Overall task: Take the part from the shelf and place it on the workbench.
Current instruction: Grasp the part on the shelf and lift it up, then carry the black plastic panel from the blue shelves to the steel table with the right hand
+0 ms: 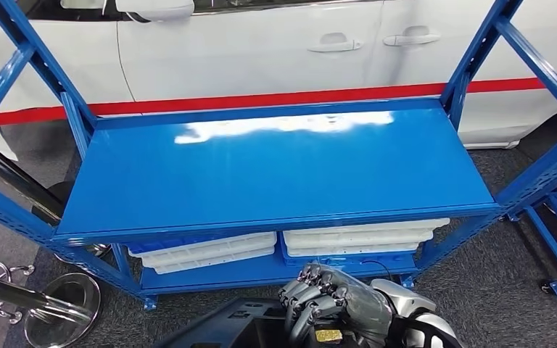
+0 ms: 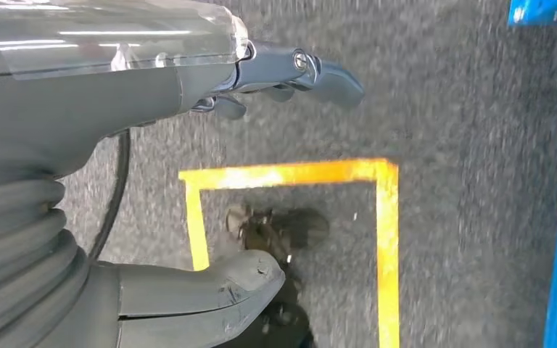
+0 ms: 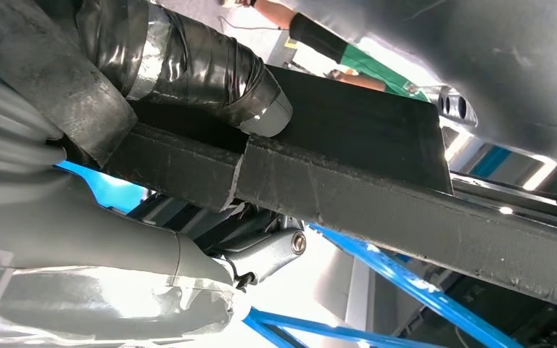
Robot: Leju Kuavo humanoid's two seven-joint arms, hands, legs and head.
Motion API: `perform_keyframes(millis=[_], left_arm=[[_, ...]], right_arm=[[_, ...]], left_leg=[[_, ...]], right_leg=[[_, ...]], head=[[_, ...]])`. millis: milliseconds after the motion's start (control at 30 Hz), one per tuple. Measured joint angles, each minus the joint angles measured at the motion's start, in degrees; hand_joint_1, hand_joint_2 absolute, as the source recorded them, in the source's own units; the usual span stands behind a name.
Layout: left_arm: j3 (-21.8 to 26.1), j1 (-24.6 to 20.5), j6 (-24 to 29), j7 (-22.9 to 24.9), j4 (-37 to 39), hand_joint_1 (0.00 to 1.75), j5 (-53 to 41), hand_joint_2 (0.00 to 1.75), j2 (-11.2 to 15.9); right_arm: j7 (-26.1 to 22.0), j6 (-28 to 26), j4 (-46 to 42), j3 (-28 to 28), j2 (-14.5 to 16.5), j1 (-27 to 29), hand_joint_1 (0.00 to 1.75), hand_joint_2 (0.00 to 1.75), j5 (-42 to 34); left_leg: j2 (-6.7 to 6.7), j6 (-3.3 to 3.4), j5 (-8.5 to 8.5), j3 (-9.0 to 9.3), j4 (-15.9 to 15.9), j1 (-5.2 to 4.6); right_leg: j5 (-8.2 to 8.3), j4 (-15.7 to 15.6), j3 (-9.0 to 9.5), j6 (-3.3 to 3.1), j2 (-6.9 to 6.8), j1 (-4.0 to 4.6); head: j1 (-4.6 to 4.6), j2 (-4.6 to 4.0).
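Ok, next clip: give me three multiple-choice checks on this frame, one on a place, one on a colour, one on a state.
1. The white trays lie: A on the blue rack's top; B on its lower level; C on the floor.
2. The floor tape is: A yellow; B red; C white.
3. The right hand: A is open and empty; B grips a black part; C rests on the rack.
Answers: 1 B, they show beneath the rack's bare top; 2 A, a yellow outline in the left wrist view; 3 B, its fingers wrap the part's edge.
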Motion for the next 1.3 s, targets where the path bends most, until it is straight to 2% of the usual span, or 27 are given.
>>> perform_keyframes(millis=[33, 67, 167, 200, 233, 267, 333, 400, 467, 533, 567, 600, 667, 700, 733, 767, 800, 867, 900, 933, 1000, 1067, 1133, 1200, 1233, 1267, 1300], left_arm=[[0.0, 0.0, 0.0, 0.0, 0.0, 0.00, 0.0, 1.75, 0.1], [0.0, 0.1, 0.0, 0.0, 0.0, 0.00, 0.0, 1.75, 0.1], [0.1, 0.2, -0.1, -0.1, 0.0, 0.00, 0.1, 1.75, 0.3], [0.2, 0.3, -0.1, -0.1, 0.0, 0.00, 0.2, 1.75, 0.3], [0.3, 0.3, -0.1, -0.2, 0.0, 0.00, 0.3, 1.75, 0.4], [0.3, 0.3, -0.1, -0.2, 0.0, 0.00, 0.4, 1.75, 0.4], [0.5, 0.3, -0.1, -0.2, 0.0, 0.00, 0.6, 1.75, 0.5], [0.7, 0.2, -0.1, -0.1, 0.0, 0.00, 0.8, 1.75, 0.8], [1.1, 0.2, 0.0, 0.3, 0.0, 0.00, 1.0, 1.75, 1.1], [1.4, 0.2, 0.2, 1.1, 0.0, 0.00, 1.1, 1.75, 1.2], [1.5, 0.2, 0.4, 1.9, 0.0, 0.00, 1.0, 1.75, 1.2], [1.5, 0.1, 0.7, 3.2, 0.0, 0.00, 0.8, 1.75, 1.1], [1.7, 0.1, 1.8, 7.7, 0.0, 0.00, 0.4, 1.75, 1.1], [1.7, 0.2, 2.3, 10.0, 0.0, 0.00, 0.2, 1.75, 1.1], [1.8, 0.2, 2.7, 11.8, 0.0, 0.00, 0.0, 1.75, 1.1], [1.9, 0.3, 3.0, 13.0, 0.0, 0.00, 0.0, 1.75, 1.1], [2.0, 0.3, 3.2, 13.7, 0.0, 0.00, -0.1, 1.75, 1.0], [2.1, 0.2, 3.7, 15.7, 0.0, 0.00, -0.3, 1.75, 1.0], [2.3, 0.2, 4.1, 17.1, 0.0, 0.00, -0.5, 1.75, 1.0], [2.4, 0.2, 4.4, 18.6, 0.0, 0.00, -0.7, 1.75, 1.0], [2.6, 0.3, 5.1, 21.6, 0.0, 0.00, -1.0, 1.75, 1.0], [2.9, 0.6, 5.8, 24.4, 0.0, 0.00, -1.1, 1.75, 0.9], [3.1, 0.9, 6.3, 26.3, 0.0, 0.00, -0.9, 1.75, 0.7], [3.5, 1.1, 6.7, 26.9, 0.0, 0.00, -0.6, 1.75, 0.4], [3.8, 1.2, 6.9, 26.8, 0.0, 0.00, -0.3, 1.75, 0.3], [4.1, 1.3, 7.1, 26.5, 0.0, 0.00, -0.2, 1.75, 0.2], [4.3, 1.3, 7.2, 26.0, 0.0, 0.00, 0.0, 1.75, 0.2]], right_arm=[[0.0, 0.1, 0.0, 0.1, 0.0, -0.1, 1.69, 1.75, -0.1], [0.0, 0.2, 0.1, 0.2, 0.0, -0.1, 1.69, 1.75, -0.3], [-0.2, 0.9, 0.3, 0.5, -0.1, -0.2, 1.69, 1.75, -1.1], [-0.3, 1.1, 0.5, 0.6, -0.2, -0.2, 1.69, 1.75, -1.4], [-0.5, 1.3, 0.6, 0.7, -0.2, -0.2, 1.69, 1.75, -1.6], [-0.6, 1.5, 0.8, 0.8, -0.3, -0.2, 1.69, 1.75, -1.9], [-0.9, 1.9, 1.2, 0.8, -0.3, -0.2, 1.69, 1.75, -2.2], [-1.1, 2.3, 1.4, 0.8, -0.4, -0.3, 1.69, 1.75, -2.6], [-1.2, 2.8, 1.6, 0.8, -0.4, -0.3, 1.69, 1.75, -2.9], [-1.3, 3.1, 1.8, 0.8, -0.5, -0.2, 1.69, 1.75, -3.1], [-1.4, 3.2, 1.8, 0.8, -0.5, -0.2, 1.69, 1.75, -3.2], [-1.6, 3.4, 1.9, 0.8, -0.6, -0.1, 1.69, 1.75, -3.3], [-2.0, 3.9, 2.3, 0.8, -0.7, 0.0, 1.69, 1.75, -3.4], [-2.1, 4.2, 2.5, 0.8, -0.7, 0.1, 1.69, 1.75, -3.5], [-2.2, 4.3, 2.7, 0.8, -0.8, 0.1, 1.69, 1.75, -3.5], [-2.3, 4.4, 2.9, 0.8, -0.8, 0.2, 1.69, 1.75, -3.6], [-2.3, 4.6, 3.1, 0.8, -0.8, 0.2, 1.69, 1.75, -3.6], [-2.2, 4.7, 3.4, 0.8, -0.8, -0.1, 1.69, 1.75, -3.7], [-2.0, 4.7, 3.4, 0.8, -0.8, -0.4, 1.69, 1.75, -3.9], [-1.9, 4.7, 3.5, 0.8, -0.8, -0.6, 1.69, 1.75, -4.2], [-1.8, 4.6, 3.6, 0.8, -0.8, -0.9, 1.69, 1.75, -4.6], [-1.5, 4.5, 3.7, 0.8, -0.9, -1.3, 1.69, 1.75, -4.8], [-1.3, 4.3, 3.9, 0.6, -1.2, -1.5, 1.69, 1.75, -4.6], [-1.2, 4.0, 4.0, 0.2, -1.6, -1.6, 1.69, 1.75, -4.3], [-1.2, 4.0, 4.0, -0.2, -2.0, -1.6, 1.69, 1.75, -4.3], [-1.2, 4.0, 4.0, -0.7, -2.3, -1.7, 1.69, 1.75, -4.4], [-1.1, 4.2, 4.0, -1.3, -2.6, -1.7, 1.69, 1.75, -4.5]], left_leg=[[-0.18, -0.35, -0.63, -0.43, 0.5, 0.03], [-0.43, -0.70, -2.12, -1.14, 2.0, 0.12], [-0.95, -1.62, -9.43, -4.65, 12.5, 0.46], [-0.97, -1.74, -10.74, -5.41, 15.7, 0.49], [-0.98, -1.75, -10.81, -5.32, 17.2, 0.50], [-1.00, -1.61, -9.73, -4.11, 16.3, 0.49], [-1.28, -0.72, -6.37, 0.92, 9.0, 0.29], [-1.73, 0.38, -5.06, 5.55, 1.2, -0.07], [-1.93, 0.85, -5.20, 6.80, -1.4, -0.41], [-1.69, 1.13, -4.27, 6.42, -2.2, -0.32], [-1.50, 1.41, -3.65, 6.16, -2.6, -0.12], [-1.29, 1.63, -3.05, 5.74, -2.9, 0.09], [-0.98, 1.89, -2.38, 4.44, -2.4, 0.21], [-0.84, 1.86, -2.17, 3.64, -1.9, 0.20], [-0.71, 1.81, -1.98, 2.85, -1.4, 0.21], [-0.63, 1.71, -1.79, 2.16, -0.9, 0.26], [-0.60, 1.56, -1.60, 1.62, -0.6, 0.33], [-0.62, 1.15, -1.23, 0.91, -0.1, 0.39], [-0.65, 0.86, -1.00, 0.64, 0.0, 0.35], [-0.67, 0.56, -0.78, 0.39, 0.3, 0.28], [-0.72, -0.11, -0.17, -0.06, 0.4, 0.21], [-0.85, -0.79, -1.34, -0.81, 1.4, 0.37], [-0.96, -1.48, -5.96, -2.82, 6.5, 0.64], [-0.99, -1.91, -10.69, -5.39, 14.7, 0.80], [-0.99, -1.99, -11.48, -5.91, 17.6, 0.87], [-0.99, -1.99, -10.99, -5.48, 18.4, 0.91], [-1.00, -1.89, -9.55, -3.96, 17.0, 0.93]], right_leg=[[0.23, -0.2, -0.29, -0.36, -0.03, -0.13], [0.53, -0.3, -0.71, -0.81, -0.07, -0.25], [1.46, 0.3, -2.56, -1.68, -0.14, -0.24], [1.74, 0.6, -3.21, -1.72, -0.13, -0.21], [2.02, 0.8, -3.81, -1.70, -0.11, -0.18], [2.30, 1.0, -4.34, -1.65, -0.06, -0.14], [2.84, 1.2, -5.01, -1.51, 0.06, -0.08], [3.47, 1.2, -5.46, -1.08, 0.12, -0.09], [4.19, 1.1, -5.93, -0.36, 0.13, -0.33], [4.41, 1.0, -6.27, 0.32, 0.22, -0.33], [3.39, 1.8, -6.69, 0.56, 0.25, -0.24], [1.44, 3.7, -7.47, 0.75, 0.27, -0.17], [-3.97, 11.3, -10.07, 1.06, 0.24, -0.30], [-5.74, 15.1, -11.20, 1.26, 0.23, -0.36], [-6.27, 17.6, -11.65, 1.46, 0.22, -0.40], [-5.52, 17.8, -10.99, 1.62, 0.20, -0.45], [-3.90, 15.6, -9.14, 1.72, 0.18, -0.52], [-1.01, 7.3, -3.52, 1.69, 0.14, -0.62], [-0.46, 3.7, -1.37, 1.54, 0.16, -0.57], [-0.44, 1.5, -0.18, 1.37, 0.19, -0.48], [-0.43, 0.5, -0.19, 0.78, 0.26, -0.34], [0.27, 0.3, -0.93, -0.31, 0.14, -0.47], [1.12, 0.4, -2.05, -1.27, -0.03, -0.54], [1.87, 0.9, -3.55, -1.53, -0.13, -0.43], [2.21, 1.2, -4.33, -1.50, -0.17, -0.40], [2.52, 1.5, -5.06, -1.44, -0.20, -0.39], [2.81, 1.8, -5.70, -1.34, -0.19, -0.39]], head=[[-0.01, 0.00], [-0.02, 0.00], [-0.03, 0.00], [-0.03, 0.00], [-0.03, 0.00], [-0.03, 0.00], [-0.03, 0.00], [-0.02, 0.00], [-0.02, 0.00], [-0.02, 0.00], [-0.01, 0.00], [-0.01, 0.00], [-0.01, 0.00], [-0.01, 0.00], [-0.01, 0.00], [-0.01, 0.00], [-0.01, 0.00], [-0.01, 0.00], [-0.02, 0.00], [-0.02, 0.00], [-0.02, 0.00], [-0.02, 0.00], [-0.02, 0.00], [-0.02, 0.00], [-0.01, 0.00], [-0.01, 0.00], [-0.02, 0.00]])
